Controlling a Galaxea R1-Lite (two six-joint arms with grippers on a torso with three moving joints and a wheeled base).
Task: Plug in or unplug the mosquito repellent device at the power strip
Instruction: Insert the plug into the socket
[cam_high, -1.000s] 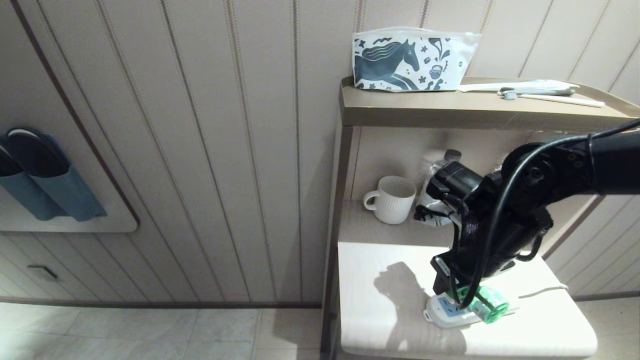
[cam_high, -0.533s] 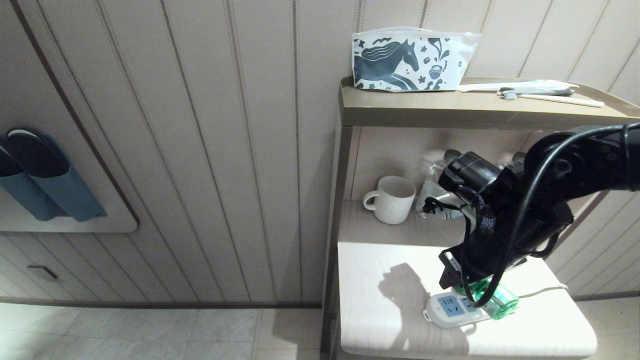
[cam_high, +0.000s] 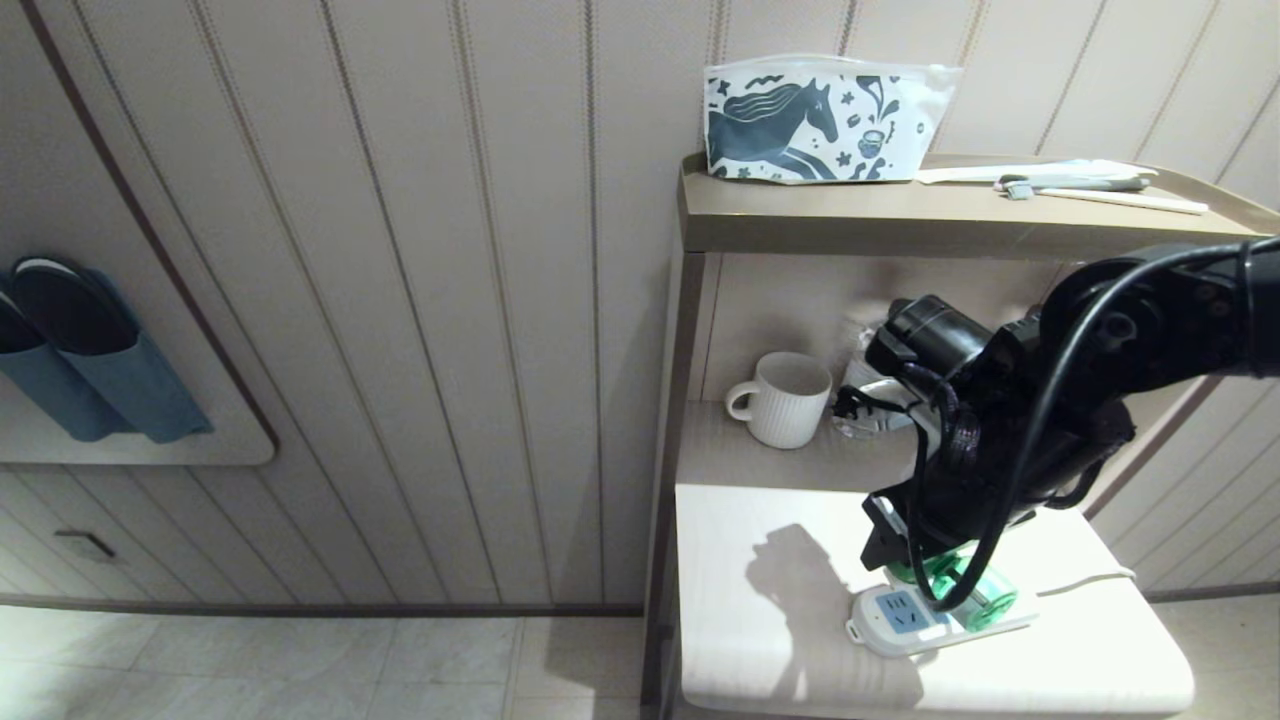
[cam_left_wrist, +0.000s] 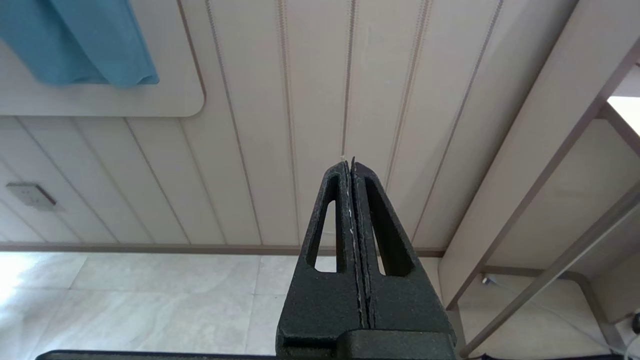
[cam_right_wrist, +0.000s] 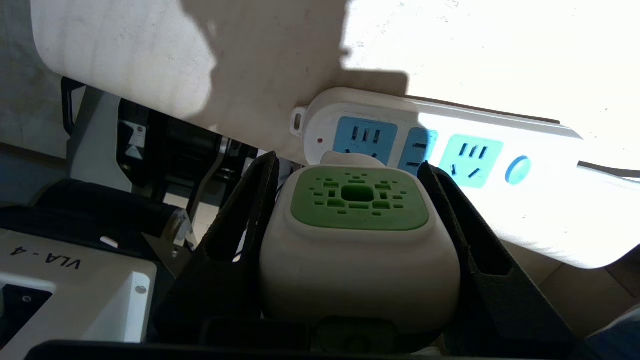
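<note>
My right gripper (cam_right_wrist: 347, 161) is shut on the mosquito repellent device (cam_right_wrist: 357, 240), one black finger on each side of its white head with the green patch. Just past the device's front lies the power strip (cam_right_wrist: 470, 160), white with light-blue socket faces. From the head view, the device's green bottle (cam_high: 975, 590) sticks out under the right gripper (cam_high: 925, 572), above the power strip (cam_high: 900, 620) near the front of the white table (cam_high: 760, 640). Whether the plug sits in a socket is hidden. My left gripper (cam_left_wrist: 350, 162) hangs shut and empty, facing the wall.
A white mug (cam_high: 785, 398) and a clear water bottle (cam_high: 858, 395) stand on the shelf behind the arm. A horse-print pouch (cam_high: 820, 118) and a toothbrush (cam_high: 1075, 184) lie on the top shelf. The strip's thin cord (cam_high: 1095, 580) runs right. Slippers (cam_high: 80, 350) hang on the left wall.
My right gripper, still holding the device, swung slightly right, then came back left over the strip. The left arm has not moved.
</note>
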